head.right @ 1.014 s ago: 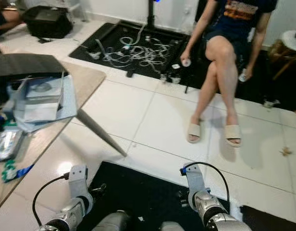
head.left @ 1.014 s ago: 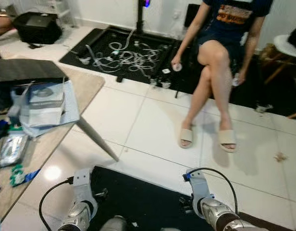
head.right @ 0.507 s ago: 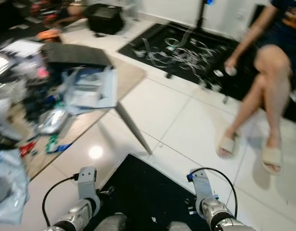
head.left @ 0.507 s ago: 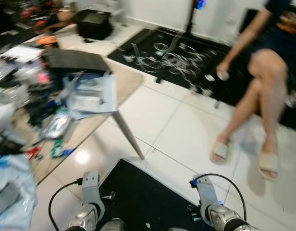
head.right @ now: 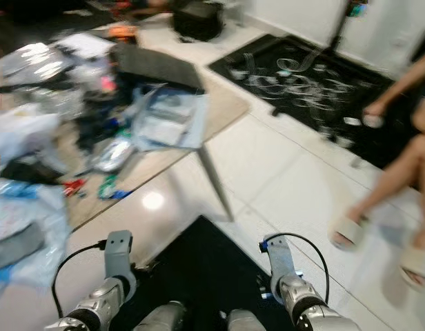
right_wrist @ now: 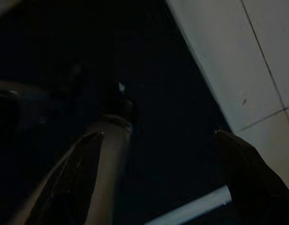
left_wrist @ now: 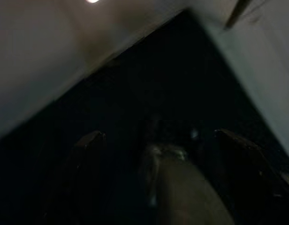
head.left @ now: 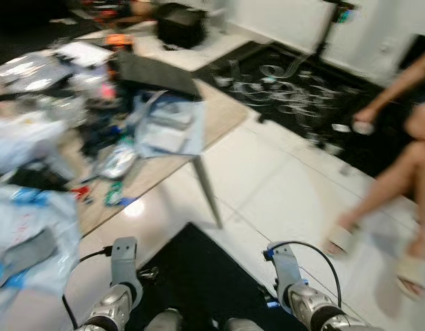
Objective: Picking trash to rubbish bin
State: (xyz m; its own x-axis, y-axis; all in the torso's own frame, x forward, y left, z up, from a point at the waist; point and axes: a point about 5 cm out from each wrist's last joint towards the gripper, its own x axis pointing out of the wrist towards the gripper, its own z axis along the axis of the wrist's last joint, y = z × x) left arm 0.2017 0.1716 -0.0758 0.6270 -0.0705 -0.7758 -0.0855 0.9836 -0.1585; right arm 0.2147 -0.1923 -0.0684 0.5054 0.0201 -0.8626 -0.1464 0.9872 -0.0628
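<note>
Frame blurred. Counter (head.left: 223, 114) carries the trash: clear plastic packets (head.left: 167, 127), a silver wrapper (head.left: 116, 164), green scraps (head.left: 112, 193) at its near edge. Packets' long axis runs toward the counter's corner leg (head.left: 208, 192). Black mat (head.left: 199, 276) lies below the counter. Over it, left claw (left_wrist: 158, 154) and right claw (right_wrist: 158, 150) hang spread wide, empty, well short of the trash. Wrist views show dark mat, white floor (right_wrist: 257, 70). A seated person's legs (head.left: 399, 186) beyond the counter.

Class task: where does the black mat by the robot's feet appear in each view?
Left eye: mat, bottom centre.
Right eye: bottom centre.
Left wrist: the dark expanse.
Right wrist: the dark expanse.
Shared landmark: the mat's edge against white floor.
</note>
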